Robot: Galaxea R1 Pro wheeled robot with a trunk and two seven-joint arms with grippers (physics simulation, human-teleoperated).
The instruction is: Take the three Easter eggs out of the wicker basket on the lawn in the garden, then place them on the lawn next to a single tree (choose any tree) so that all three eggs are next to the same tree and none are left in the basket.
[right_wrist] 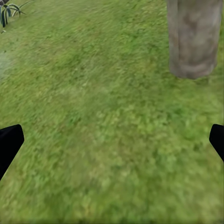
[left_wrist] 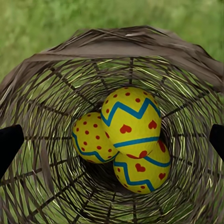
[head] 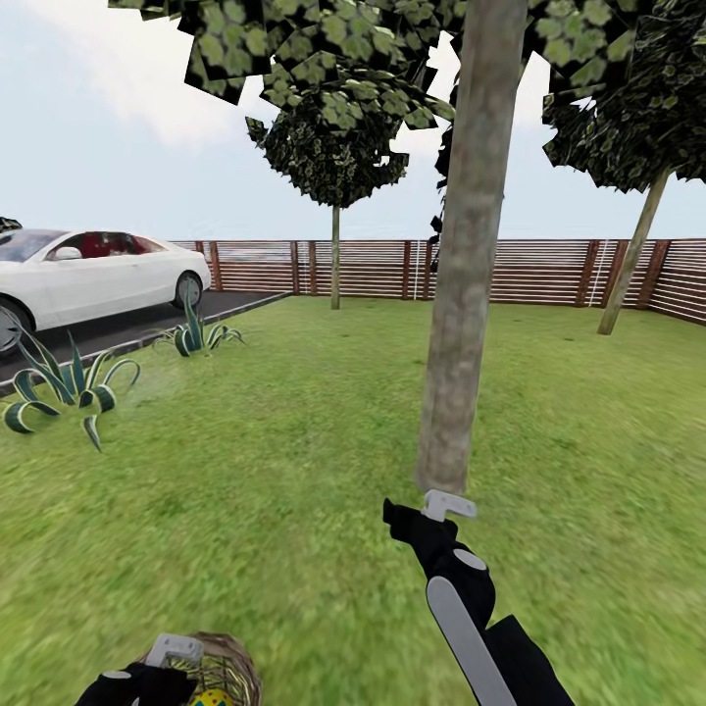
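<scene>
The thick tree stands in the middle of the lawn, its mottled grey-brown trunk rising straight up into a dark leafy crown. The right gripper hangs just in front of the foot of that trunk, over the grass, on the end of a black forearm that reaches in from the lower right. In the right wrist view its two dark fingertips sit wide apart at either edge, nothing between them but grass, with the base of the trunk near and ahead.

Well short of the tree, down at the near edge of the head view, the wicker basket rests on the grass, and the left gripper is right at its rim. Looking down the left wrist view, the left gripper's fingertips are likewise spread apart, poised over the basket's mouth. All three Easter eggs lie together at the bottom of the basket, touching one another: one on top with red hearts and a blue zigzag, a dotted one beside it, and a third tucked partly beneath.

Beyond the tree, a brown slatted fence closes off the garden. To the tree's left a white car is parked on the dark driveway, with spiky striped plants along its border. Two thinner trees stand near the fence.
</scene>
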